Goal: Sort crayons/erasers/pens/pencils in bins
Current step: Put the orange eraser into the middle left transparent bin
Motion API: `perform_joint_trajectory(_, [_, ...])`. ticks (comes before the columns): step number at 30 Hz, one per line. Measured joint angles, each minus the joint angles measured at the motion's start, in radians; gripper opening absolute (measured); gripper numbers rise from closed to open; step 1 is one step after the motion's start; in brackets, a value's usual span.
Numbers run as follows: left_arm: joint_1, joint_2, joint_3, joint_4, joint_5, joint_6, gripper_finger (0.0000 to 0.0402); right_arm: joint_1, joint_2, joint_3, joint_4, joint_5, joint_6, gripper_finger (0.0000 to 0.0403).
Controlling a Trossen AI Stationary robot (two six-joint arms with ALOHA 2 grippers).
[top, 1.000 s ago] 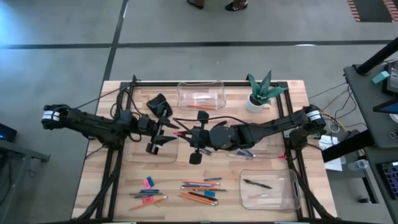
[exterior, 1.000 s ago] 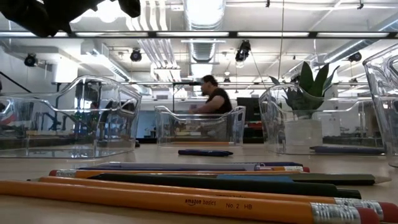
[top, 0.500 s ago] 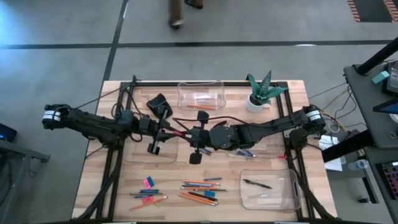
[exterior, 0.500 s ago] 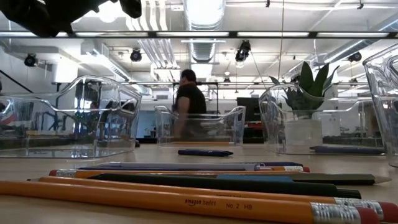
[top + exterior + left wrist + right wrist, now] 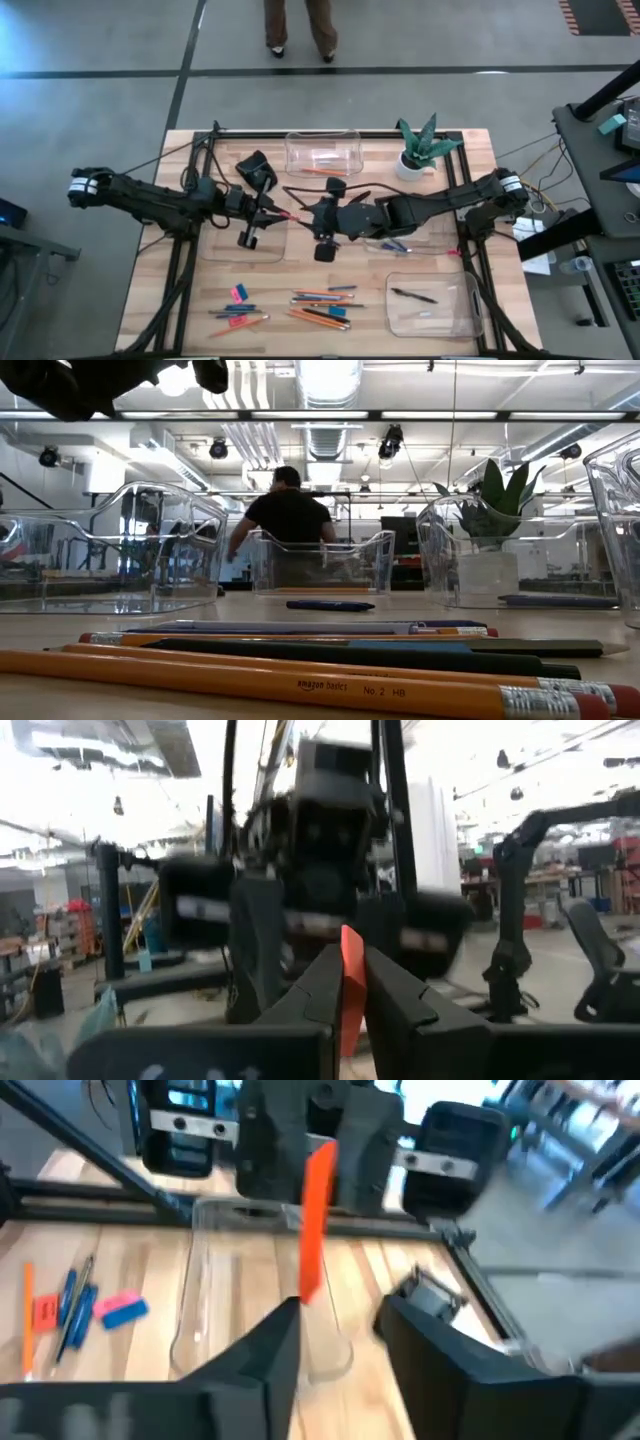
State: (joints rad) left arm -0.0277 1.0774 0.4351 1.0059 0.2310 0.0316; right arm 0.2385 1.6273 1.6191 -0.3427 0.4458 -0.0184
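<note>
As right gripper (image 5: 316, 218) opens, left gripper (image 5: 283, 212) seemingly pinches crayon (image 5: 351, 982)

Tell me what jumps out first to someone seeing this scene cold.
Mid-table, the two arms meet nose to nose: the left gripper is shut on a red-orange crayon while the right gripper stands open just beside it. Along the table's near edge lies an unsorted scatter of pencils, pens and pink erasers.
</note>
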Motion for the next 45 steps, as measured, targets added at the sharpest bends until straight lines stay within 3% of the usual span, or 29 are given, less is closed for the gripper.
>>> perform_joint_trajectory(5, [0.0, -0.003, 0.0, -0.187, 0.001, -0.113, 0.001, 0.006, -0.046, 0.026, -0.266, -0.001, 0.216, 0.0183])
perform_joint_trajectory(8, [0.001, -0.043, 0.01, -0.341, 0.0, -0.24, 0.0009, 0.016, -0.048, -0.005, -0.331, -0.002, 0.311, 0.019])
perform_joint_trajectory(21, [0.002, -0.432, 0.016, -1.158, 0.0, -0.552, 0.0009, 0.048, 0.13, -0.095, -0.296, -0.004, 0.448, 0.0191])
perform_joint_trajectory(27, [0.002, -0.498, 0.002, -1.515, -0.068, -0.647, 0.0009, 0.039, 0.239, -0.085, -0.249, -0.001, 0.453, 0.0191])
perform_joint_trajectory(45, [0.001, -0.231, -0.015, -1.564, -0.091, -0.663, 0.0025, -0.032, 0.403, -0.075, -0.26, -0.008, 0.472, 0.0177])
